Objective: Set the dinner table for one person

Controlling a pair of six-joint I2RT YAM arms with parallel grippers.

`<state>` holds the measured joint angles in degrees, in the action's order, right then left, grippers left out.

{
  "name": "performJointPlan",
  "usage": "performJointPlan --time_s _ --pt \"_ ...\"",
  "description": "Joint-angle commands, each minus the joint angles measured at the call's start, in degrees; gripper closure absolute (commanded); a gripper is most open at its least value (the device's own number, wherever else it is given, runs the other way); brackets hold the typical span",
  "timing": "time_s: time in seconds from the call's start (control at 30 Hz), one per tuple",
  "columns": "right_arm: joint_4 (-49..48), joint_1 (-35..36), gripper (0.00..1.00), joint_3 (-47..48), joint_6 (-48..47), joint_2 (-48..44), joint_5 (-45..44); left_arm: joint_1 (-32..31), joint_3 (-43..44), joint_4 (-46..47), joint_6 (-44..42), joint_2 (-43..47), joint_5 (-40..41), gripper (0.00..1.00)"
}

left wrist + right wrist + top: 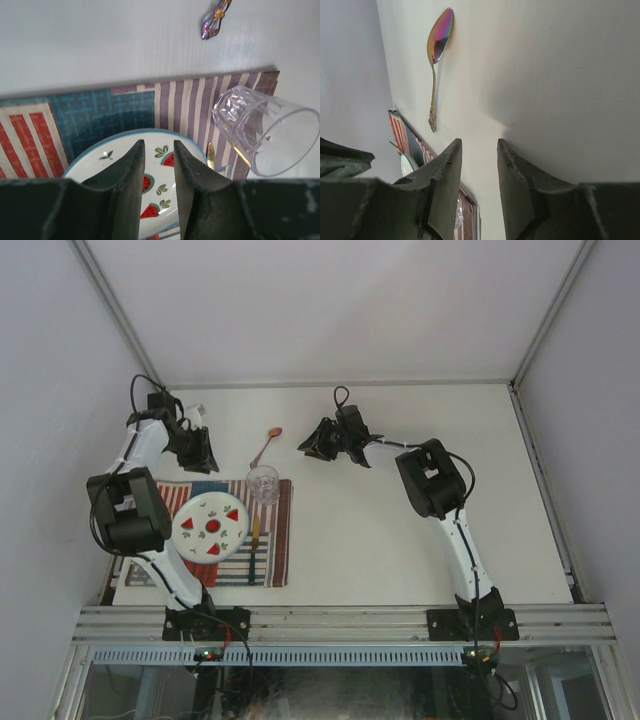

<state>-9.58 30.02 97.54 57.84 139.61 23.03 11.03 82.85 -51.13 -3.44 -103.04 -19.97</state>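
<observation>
The dinner table [400, 530] is the big off-white flat top filling the middle of the top view, w/ aluminium rails [340, 622] along its edges. Its long axis runs 9 to 3 o'clock, the arm bases at the 6 o'clock edge. At approx. 8 o'clock on it lies a striped placemat [280, 540], edges square to the table. On the mat sits a round plate [211, 527] w/ a watermelon pattern. Just at the plate's 3 o'clock is a thin gold utensil [256, 530], long axis 12 to 6; can't tell what kind. A clear glass [263, 483] stands upright on the mat's far right corner, at the plate's 1 o'clock. Just beyond the mat's far edge, on bare table, lies a spoon [265, 447]: bowl toward 1 o'clock, handle toward 7, its end near the glass but apart from it. The left gripper [203, 462] hangs over the mat's far edge at the plate's 12 o'clock. In the left wrist view its jaws stand slightly parted w/ nothing between, plate below. The right gripper [310, 447] is at the spoon's 3 o'clock, tips toward the spoon, not touching it. Its jaws are also slightly parted, nothing held. No thing lies between it and the spoon.
</observation>
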Motion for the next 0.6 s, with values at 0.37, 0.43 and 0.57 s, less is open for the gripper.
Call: performJointPlan --time_s 0.37,0.43,0.57 --pt "2.3 0.0 0.66 0.0 -5.1 -5.3 -0.1 -7.4 20.3 -1.0 4.2 -20.4 1.1 0.67" --pt "2.8 0.0 0.66 -0.5 -5.8 -6.0 0.0 -7.7 23.5 -2.0 4.9 -23.8 1.6 0.66" --pt "3.6 -0.3 0.67 -1.7 -7.2 -7.1 -0.4 -8.6 29.6 -4.8 5.1 -28.0 4.4 0.66"
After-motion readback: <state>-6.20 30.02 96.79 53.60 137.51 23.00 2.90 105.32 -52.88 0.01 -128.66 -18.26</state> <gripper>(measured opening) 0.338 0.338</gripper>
